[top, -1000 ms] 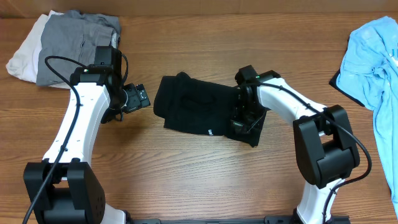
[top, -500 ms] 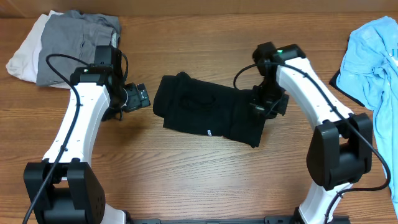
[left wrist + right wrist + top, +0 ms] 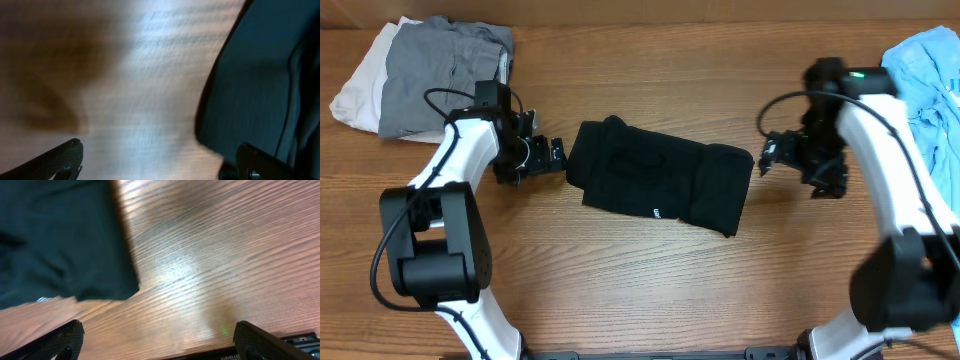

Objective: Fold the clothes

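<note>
Black shirt (image 3: 660, 180), folded into a bundle, lies mid-frame on the wooden table (image 3: 640, 290), with the left gripper (image 3: 552, 160) and right gripper (image 3: 770, 158) flanking it, jaws apart and empty, apparently because this fold is done.

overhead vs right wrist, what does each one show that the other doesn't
Only overhead: a grey garment lying over a white garment, a light blue garment, the left claw. Only right wrist: a close look at one corner of the black shirt and the wood grain. Both: that shirt, the table, the open right claw.
</note>
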Tool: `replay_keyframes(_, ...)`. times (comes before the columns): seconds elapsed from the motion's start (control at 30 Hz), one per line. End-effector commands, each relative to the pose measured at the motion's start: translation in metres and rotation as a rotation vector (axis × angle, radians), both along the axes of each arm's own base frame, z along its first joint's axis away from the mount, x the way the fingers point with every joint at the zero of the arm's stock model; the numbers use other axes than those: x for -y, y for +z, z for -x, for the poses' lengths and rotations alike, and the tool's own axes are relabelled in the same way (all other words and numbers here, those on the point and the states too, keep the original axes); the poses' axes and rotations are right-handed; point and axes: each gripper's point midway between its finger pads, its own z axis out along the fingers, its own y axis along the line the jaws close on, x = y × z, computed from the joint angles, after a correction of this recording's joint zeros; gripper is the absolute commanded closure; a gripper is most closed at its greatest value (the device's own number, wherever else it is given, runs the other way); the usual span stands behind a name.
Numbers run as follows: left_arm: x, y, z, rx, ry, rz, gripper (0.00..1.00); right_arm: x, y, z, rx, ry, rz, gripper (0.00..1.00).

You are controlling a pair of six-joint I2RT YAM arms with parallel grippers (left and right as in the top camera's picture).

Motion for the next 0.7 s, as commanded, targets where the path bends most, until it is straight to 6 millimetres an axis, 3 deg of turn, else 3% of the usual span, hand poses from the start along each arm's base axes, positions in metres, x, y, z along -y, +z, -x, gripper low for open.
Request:
replay_keyframes(0.0,0.017,-0.009,-0.012,0.043,-0.07,0.1,0.0,0.003,0.037,0.004,0.128,0.021,-0.06,0.0)
replay_keyframes(0.13,0.025,-0.022,-0.021,0.045,-0.083,0.15,0.0,0.011,0.05,0.011,0.165,0.018,-0.055,0.0)
replay_keyframes(0.4,0.045,-0.039,-0.036,-0.024,-0.146,0.288,0.0,0.011,0.052,0.015,0.159,0.02,-0.055,0.0)
replay_keyframes(0.5,0.047,-0.048,-0.031,-0.078,-0.175,0.293,0.0,0.011,0.052,0.015,0.159,0.02,-0.055,0.0)
replay_keyframes(0.67,0.057,-0.061,-0.006,-0.16,-0.275,0.304,0.0,0.011,0.052,0.011,0.175,0.021,-0.055,0.0)
